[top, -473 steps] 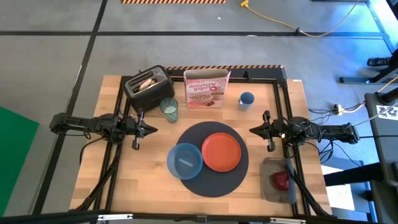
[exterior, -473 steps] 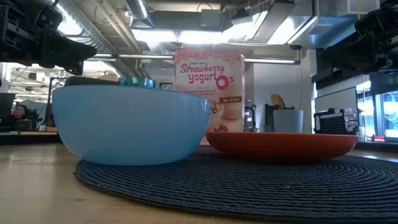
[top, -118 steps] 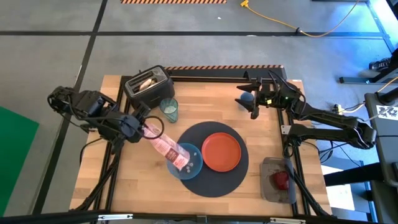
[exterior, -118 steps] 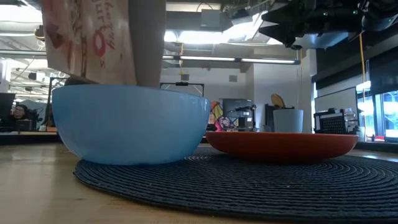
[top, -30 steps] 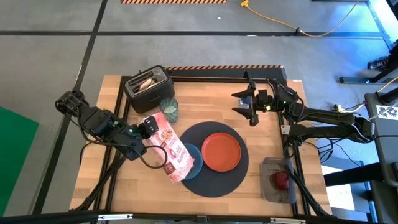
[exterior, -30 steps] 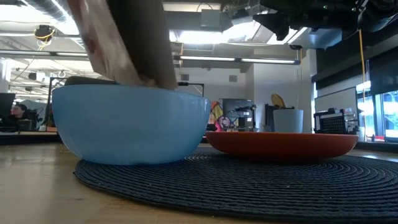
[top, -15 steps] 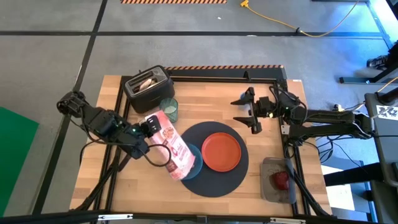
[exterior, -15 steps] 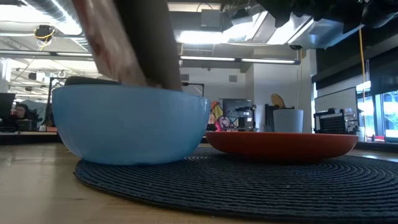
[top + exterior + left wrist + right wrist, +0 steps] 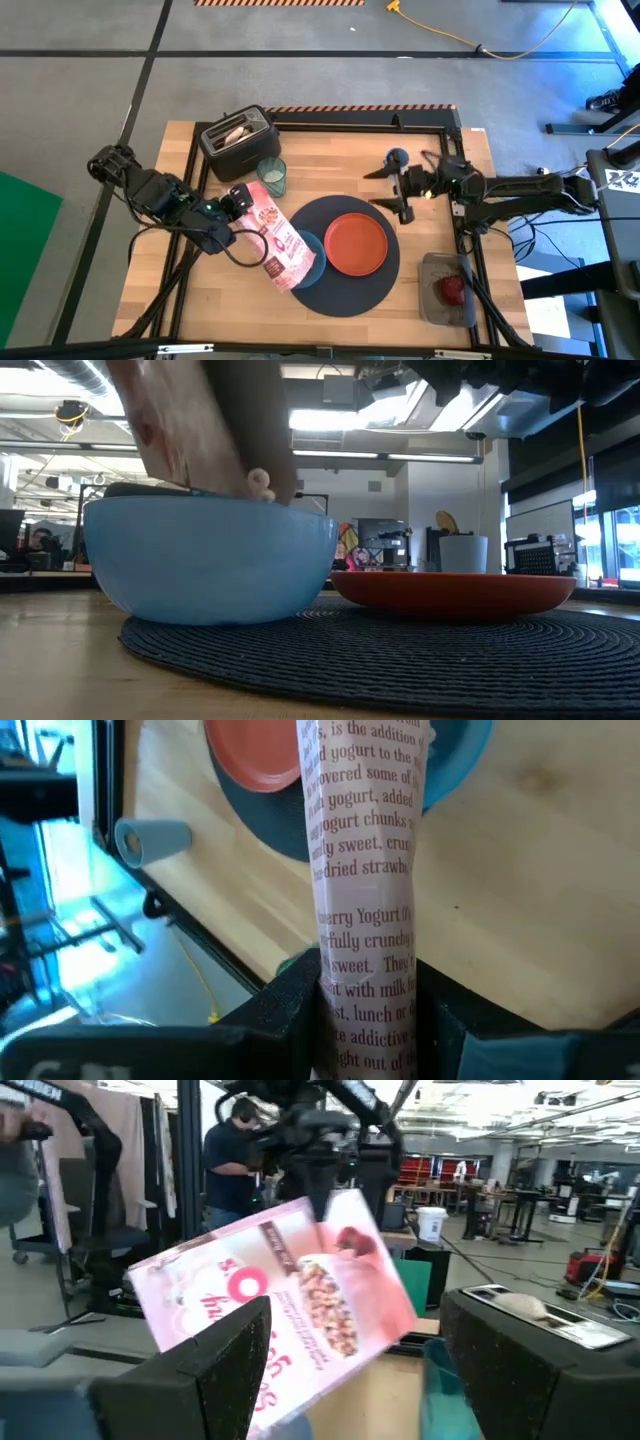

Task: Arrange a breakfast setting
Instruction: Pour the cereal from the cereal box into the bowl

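My left gripper (image 9: 232,205) (image 9: 365,982) is shut on a pink cereal box (image 9: 277,243) (image 9: 285,1295), tilted with its lower end over the blue bowl (image 9: 316,256) (image 9: 210,560). Pale cereal pieces (image 9: 259,481) show at the box's mouth, just above the bowl's rim. The bowl and the orange plate (image 9: 355,243) (image 9: 450,592) stand on the round dark mat (image 9: 340,297). My right gripper (image 9: 386,190) (image 9: 345,1370) hovers open beyond the plate's far right, holding nothing. The pale-green glass (image 9: 271,176) stands near the toaster (image 9: 238,137), which holds a toast slice (image 9: 236,130). My left gripper pinches the cereal box near its raised end (image 9: 365,955), one finger (image 9: 290,1005) on each broad face, with the narrow printed side facing the wrist camera. The fingers come slanting down from the table's left. The box is lifted clear and tipped, its low end over the bowl.
A small blue cup (image 9: 397,158) (image 9: 150,838) stands at the far right, just beyond my right gripper. A red apple (image 9: 452,288) lies in a grey tray (image 9: 440,310) at the near right. Bare wood lies near the left front corner.
My right gripper has swung toward the table's near edge, away from the blue cup, which now shows uncovered behind it; its fingers stay open. The cereal box stays tipped over the bowl, and cereal pieces now show at its mouth.
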